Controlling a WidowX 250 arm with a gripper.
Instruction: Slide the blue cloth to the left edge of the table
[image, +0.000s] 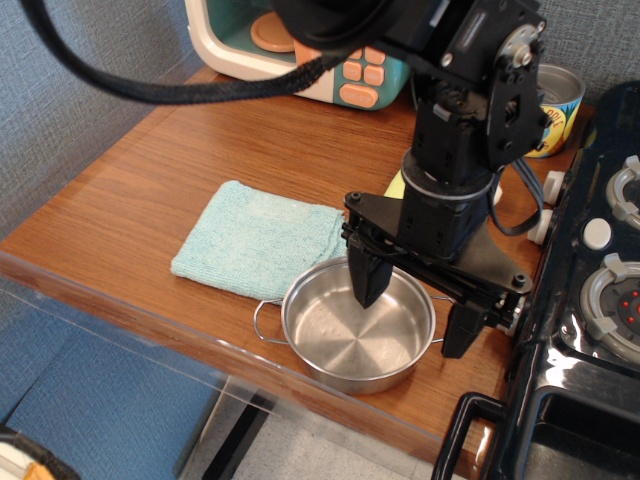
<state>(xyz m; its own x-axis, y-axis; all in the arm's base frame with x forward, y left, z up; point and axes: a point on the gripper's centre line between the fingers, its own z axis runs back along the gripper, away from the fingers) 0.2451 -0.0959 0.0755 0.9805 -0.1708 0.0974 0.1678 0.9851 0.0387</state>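
The pale aqua-blue cloth (258, 240) lies flat on the brown wood-grain table (150, 190), left of centre, its right edge touching the steel pot (358, 325). My gripper (415, 310) is open, fingers pointing down. The left finger (368, 280) hangs over the inside of the pot. The right finger (463, 328) hangs outside the pot's right rim. The gripper holds nothing and is to the right of the cloth, apart from it.
A black stove (590, 300) with burners stands at the right. A toy appliance in white, teal and orange (300, 50) sits at the back. A can (555, 110) stands at the back right. The table's front edge runs just below the pot.
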